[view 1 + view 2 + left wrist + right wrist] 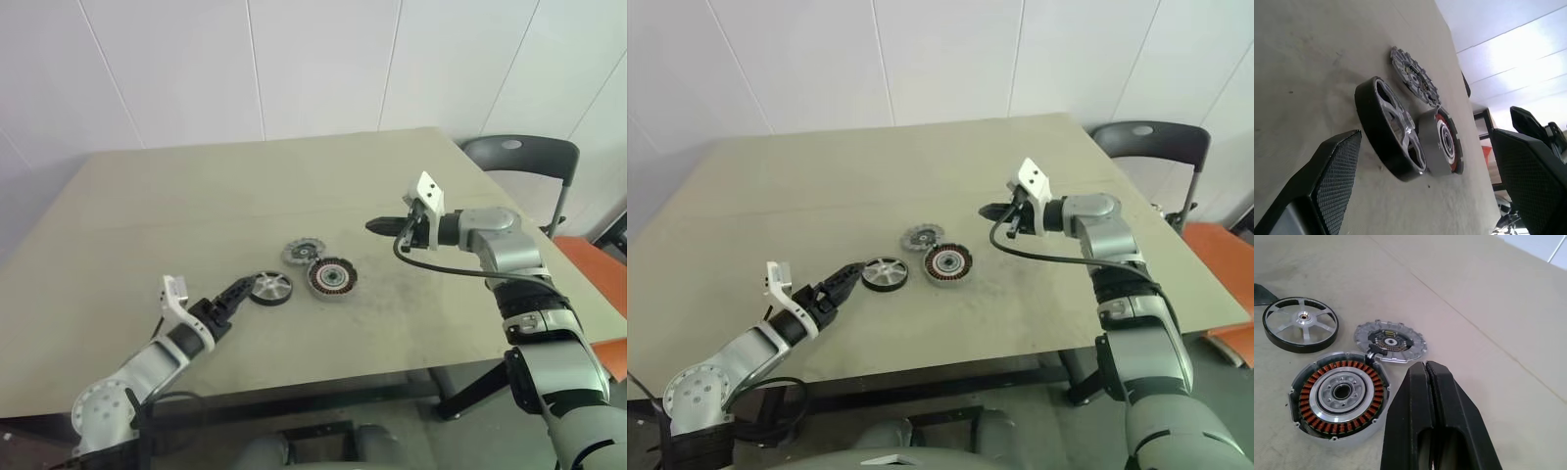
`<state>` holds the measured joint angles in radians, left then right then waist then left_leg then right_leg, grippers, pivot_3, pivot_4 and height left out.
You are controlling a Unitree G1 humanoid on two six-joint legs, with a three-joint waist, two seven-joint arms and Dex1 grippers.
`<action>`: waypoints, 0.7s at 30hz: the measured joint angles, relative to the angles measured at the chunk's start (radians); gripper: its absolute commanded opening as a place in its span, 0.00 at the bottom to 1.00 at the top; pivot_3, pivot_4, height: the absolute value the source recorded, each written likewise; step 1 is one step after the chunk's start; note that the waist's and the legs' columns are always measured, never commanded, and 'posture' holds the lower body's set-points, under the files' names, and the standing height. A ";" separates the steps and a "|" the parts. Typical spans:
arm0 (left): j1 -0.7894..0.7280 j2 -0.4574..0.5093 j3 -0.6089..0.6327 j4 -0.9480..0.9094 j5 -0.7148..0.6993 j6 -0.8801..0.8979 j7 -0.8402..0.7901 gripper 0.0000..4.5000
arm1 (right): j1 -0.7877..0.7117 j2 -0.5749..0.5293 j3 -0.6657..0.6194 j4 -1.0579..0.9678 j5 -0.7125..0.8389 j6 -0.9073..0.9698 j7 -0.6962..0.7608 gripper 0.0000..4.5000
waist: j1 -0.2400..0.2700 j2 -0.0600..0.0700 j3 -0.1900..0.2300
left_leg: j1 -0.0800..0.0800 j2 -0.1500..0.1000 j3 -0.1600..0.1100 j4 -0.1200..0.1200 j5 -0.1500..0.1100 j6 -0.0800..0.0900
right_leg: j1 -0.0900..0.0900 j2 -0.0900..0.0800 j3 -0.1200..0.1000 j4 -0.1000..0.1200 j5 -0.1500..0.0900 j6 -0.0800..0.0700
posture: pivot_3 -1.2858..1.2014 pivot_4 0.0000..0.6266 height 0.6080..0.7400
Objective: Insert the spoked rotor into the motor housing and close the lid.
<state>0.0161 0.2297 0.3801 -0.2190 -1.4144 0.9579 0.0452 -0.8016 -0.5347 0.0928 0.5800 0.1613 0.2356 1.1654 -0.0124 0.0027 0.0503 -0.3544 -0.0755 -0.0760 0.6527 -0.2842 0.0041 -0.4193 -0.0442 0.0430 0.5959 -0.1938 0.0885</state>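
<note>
Beige table (147,206): spoked rotor (269,288), motor housing (332,277) and lid (304,252) clustered mid-surface. I see my left gripper (231,298) spread wide, empty, beside the rotor; right gripper (380,226) pinched closed, empty, raised above.

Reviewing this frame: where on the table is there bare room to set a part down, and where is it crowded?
The table is bare behind the lid toward the wall, along its left side, and right of the motor housing below the raised right tool. It is crowded at the centre: spoked rotor, housing and lid sit close together, with the open left tool beside the rotor.
</note>
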 measured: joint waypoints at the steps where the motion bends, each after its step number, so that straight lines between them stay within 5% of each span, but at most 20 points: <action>1: -0.005 -0.002 -0.004 0.006 -0.013 0.000 0.016 1.00 | 0.000 0.000 0.000 0.000 0.000 0.000 0.001 0.01 | 0.000 0.000 0.000 | 0.000 0.000 0.000 0.000 0.000 0.000 | 0.000 0.000 0.000 0.000 0.000 0.000 | 0.52 0.00 1.00; 21: 0.017 0.050 -0.039 0.061 -0.082 0.025 0.069 1.00 | 0.018 -0.002 0.000 -0.029 0.000 0.016 -0.013 0.01 | 0.001 0.000 0.000 | 0.000 0.000 0.000 -0.001 0.001 -0.002 | -0.001 0.000 0.000 0.000 0.000 -0.001 | 0.52 0.00 1.00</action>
<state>0.0329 0.2794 0.3411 -0.1581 -1.4966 0.9829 0.1147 -0.7838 -0.5368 0.0928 0.5512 0.1615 0.2517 1.1525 -0.0112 0.0028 0.0503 -0.3547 -0.0758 -0.0755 0.6520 -0.2832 0.0024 -0.4199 -0.0444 0.0434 0.5958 -0.1938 0.0876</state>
